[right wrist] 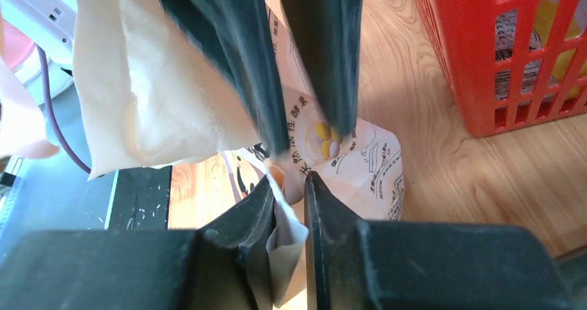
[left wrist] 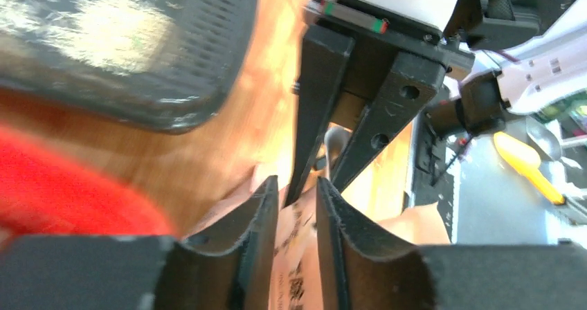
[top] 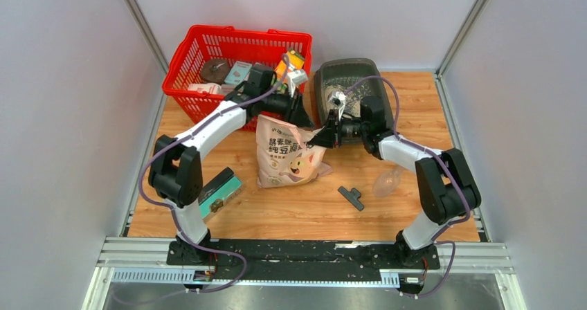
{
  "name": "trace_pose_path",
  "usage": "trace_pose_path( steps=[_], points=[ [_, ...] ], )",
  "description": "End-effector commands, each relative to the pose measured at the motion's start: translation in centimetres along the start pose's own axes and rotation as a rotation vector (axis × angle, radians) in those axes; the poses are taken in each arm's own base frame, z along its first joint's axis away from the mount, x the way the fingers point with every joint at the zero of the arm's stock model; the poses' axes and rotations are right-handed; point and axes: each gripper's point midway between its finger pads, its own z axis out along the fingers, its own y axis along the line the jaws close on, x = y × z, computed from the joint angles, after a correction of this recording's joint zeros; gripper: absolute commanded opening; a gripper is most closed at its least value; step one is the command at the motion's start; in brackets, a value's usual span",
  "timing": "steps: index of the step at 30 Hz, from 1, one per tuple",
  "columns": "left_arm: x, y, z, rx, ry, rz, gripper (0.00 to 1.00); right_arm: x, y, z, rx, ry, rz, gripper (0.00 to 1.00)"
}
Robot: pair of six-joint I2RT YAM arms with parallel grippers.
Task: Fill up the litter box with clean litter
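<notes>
Top view: the litter box (top: 346,63), a dark grey tray with rounded corners and a shallow rim, is located at the far edge of the table (top: 304,213), just beside the red basket (top: 208,30). Pale clean litter (top: 356,97) is scattered inside it. The pinkish-beige litter bag (top: 284,159) is positioned near the table centre, just in front of both. The left gripper (top: 306,122) and right gripper (top: 313,142) are positioned tip to tip at the bag's upper right corner. Bare wood is available in front of the bag, interrupted by a teal-and-black box (top: 221,189), a black tool (top: 351,197) and a clear scoop (top: 387,180). Left wrist view: the left fingers (left wrist: 263,220) are seen slightly apart with bag material in the gap; whether it is pressed cannot be told. The box's rounded corner is seen at upper left. Right wrist view: a fold of the bag is pinched between the right fingers (right wrist: 242,227), and the basket wall is seen near on the right.
</notes>
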Motion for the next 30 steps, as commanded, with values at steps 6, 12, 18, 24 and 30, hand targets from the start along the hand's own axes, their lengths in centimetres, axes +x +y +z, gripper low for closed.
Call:
trace_pose_path(
  steps=[6, 12, 18, 24, 30],
  points=[
    [-3.4, -2.0, -13.2, -0.294, -0.194, 0.104, 0.48, -1.6, 2.3, -1.1, 0.009, 0.046, -0.039, 0.02],
    [3.1, -4.9, -15.7, -0.327, -0.097, 0.253, 0.52, -2.8, 2.6, -1.2, 0.043, 0.061, 0.015, 0.01],
    [5.2, -3.2, -15.6, -0.401, -0.123, 0.338, 0.58, -1.8, 2.8, -1.4, 0.051, 0.133, 0.044, 0.01],
    [4.6, -2.3, -15.3, -0.377, -0.131, 0.379, 0.58, -1.6, 3.1, -1.9, 0.055, 0.176, 0.040, 0.01],
    [3.5, -3.6, -12.5, -0.223, -0.165, 0.308, 0.59, -3.1, 3.2, -1.7, 0.065, 0.146, 0.039, 0.02]
  ],
)
